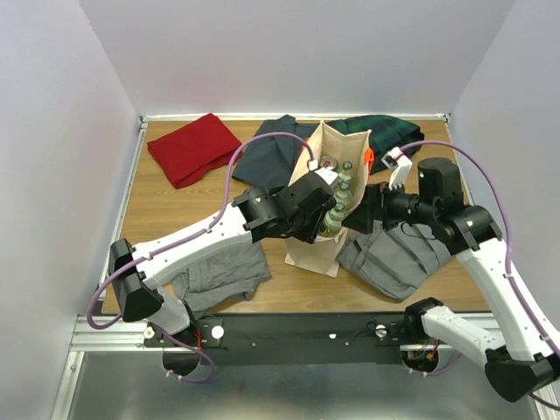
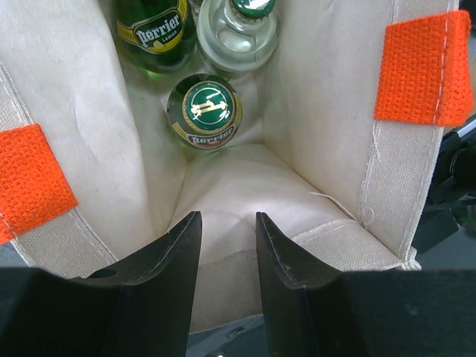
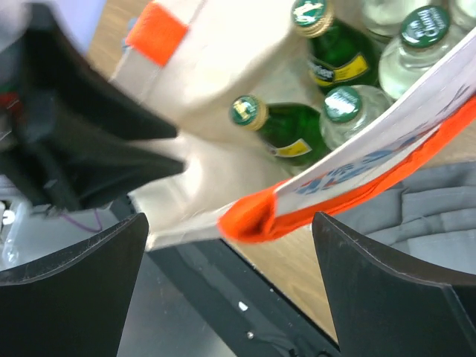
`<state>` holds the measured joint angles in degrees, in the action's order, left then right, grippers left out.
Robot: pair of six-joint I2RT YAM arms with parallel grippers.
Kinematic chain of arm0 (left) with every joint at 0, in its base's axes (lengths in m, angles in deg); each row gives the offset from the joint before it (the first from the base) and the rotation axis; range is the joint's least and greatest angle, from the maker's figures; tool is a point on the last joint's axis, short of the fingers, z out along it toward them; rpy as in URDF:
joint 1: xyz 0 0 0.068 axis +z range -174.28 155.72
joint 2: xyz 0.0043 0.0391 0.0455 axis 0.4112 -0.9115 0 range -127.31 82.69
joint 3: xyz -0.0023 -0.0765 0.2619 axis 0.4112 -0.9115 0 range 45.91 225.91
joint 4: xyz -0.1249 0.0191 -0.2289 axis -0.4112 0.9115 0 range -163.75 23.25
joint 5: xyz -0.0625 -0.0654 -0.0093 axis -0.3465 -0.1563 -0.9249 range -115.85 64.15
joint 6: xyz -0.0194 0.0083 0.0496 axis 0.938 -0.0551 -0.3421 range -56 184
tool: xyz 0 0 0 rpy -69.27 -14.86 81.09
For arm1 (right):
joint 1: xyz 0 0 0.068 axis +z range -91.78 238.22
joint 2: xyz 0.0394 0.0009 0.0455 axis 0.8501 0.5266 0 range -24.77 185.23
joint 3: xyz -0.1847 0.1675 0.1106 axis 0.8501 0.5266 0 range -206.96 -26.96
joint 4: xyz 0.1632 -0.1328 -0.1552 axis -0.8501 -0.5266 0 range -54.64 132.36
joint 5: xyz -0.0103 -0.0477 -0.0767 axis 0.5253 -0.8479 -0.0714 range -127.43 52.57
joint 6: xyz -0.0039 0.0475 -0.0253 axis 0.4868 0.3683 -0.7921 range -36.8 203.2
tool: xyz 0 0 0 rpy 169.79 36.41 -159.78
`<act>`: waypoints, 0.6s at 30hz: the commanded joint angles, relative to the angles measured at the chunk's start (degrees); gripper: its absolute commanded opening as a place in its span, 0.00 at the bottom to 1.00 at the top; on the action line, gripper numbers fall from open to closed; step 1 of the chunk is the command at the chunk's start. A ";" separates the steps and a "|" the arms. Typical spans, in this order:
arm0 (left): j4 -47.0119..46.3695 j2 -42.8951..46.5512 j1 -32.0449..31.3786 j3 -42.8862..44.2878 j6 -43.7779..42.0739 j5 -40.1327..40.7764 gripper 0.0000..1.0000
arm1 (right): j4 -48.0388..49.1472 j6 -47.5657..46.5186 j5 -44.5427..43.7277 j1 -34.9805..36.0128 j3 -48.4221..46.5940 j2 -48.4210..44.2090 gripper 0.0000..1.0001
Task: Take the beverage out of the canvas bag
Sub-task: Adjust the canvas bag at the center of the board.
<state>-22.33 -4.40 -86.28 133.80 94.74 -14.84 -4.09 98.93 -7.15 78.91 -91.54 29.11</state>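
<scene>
The beige canvas bag [image 1: 313,247] with orange handles [image 1: 368,158] stands upright mid-table. It holds several beverage bottles [image 1: 343,185]. In the left wrist view I look down into the bag [image 2: 327,104] at a green Perrier bottle's cap [image 2: 203,108], another green bottle [image 2: 155,30] and a clear bottle [image 2: 238,26]. My left gripper [image 2: 227,217] [image 1: 325,210] is open by a narrow gap over the bag's near rim, holding nothing. My right gripper [image 3: 229,217] [image 1: 354,217] is wide open, with an orange handle [image 3: 256,219] and the rim between its fingers. Green bottles [image 3: 279,128] show beyond.
A red cloth [image 1: 192,147] lies at the back left, a dark blue one [image 1: 271,157] and a dark green plaid one [image 1: 389,136] behind the bag. Grey folded clothes lie at the right [image 1: 398,258] and the front left [image 1: 223,276].
</scene>
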 commanded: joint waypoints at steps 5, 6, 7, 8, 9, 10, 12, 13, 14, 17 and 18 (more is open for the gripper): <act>1.49 2.54 -0.93 -2.47 1.25 -0.99 0.44 | 0.32 -1.14 -3.13 0.32 4.45 2.89 1.00; 1.58 2.54 -1.02 -2.47 1.25 -0.90 0.44 | 0.05 -1.14 -2.69 0.32 5.07 2.19 1.00; 1.58 2.45 -1.11 -2.29 1.16 -0.90 0.44 | -0.47 -1.14 -2.60 0.41 5.51 1.92 1.00; 1.67 2.45 -1.02 -2.12 1.08 -0.81 0.44 | -1.61 -1.40 -2.34 0.41 5.86 1.84 1.00; 1.75 2.28 -1.02 -2.03 1.07 -0.81 0.44 | -1.62 -0.88 -1.72 0.49 6.65 0.88 1.00; 1.76 2.27 -1.02 -1.94 1.07 -0.55 0.45 | -1.79 -0.79 -0.85 0.49 6.92 0.26 1.00; 1.67 2.19 -1.02 -1.85 1.16 -0.37 0.48 | -3.46 -0.35 0.56 0.49 7.01 -0.54 1.00; 1.58 2.01 -1.02 -1.85 1.16 -0.37 0.52 | -4.33 -0.43 1.00 0.49 7.18 -0.97 1.00; 1.32 1.92 -1.02 -1.77 1.16 -0.11 0.57 | -5.56 -0.26 1.35 0.49 7.36 -1.24 1.00; 1.84 0.78 -1.02 -0.36 0.55 0.77 0.64 | -7.76 0.09 1.10 0.49 8.59 -2.56 1.00; 2.10 0.08 -1.11 0.16 0.46 1.64 0.67 | -8.21 0.01 1.53 0.41 8.85 -2.82 1.00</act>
<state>-23.16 -3.37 -86.94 132.36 95.57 -14.91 -5.45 98.82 -8.24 78.91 -84.78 28.26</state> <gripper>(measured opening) 0.624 0.997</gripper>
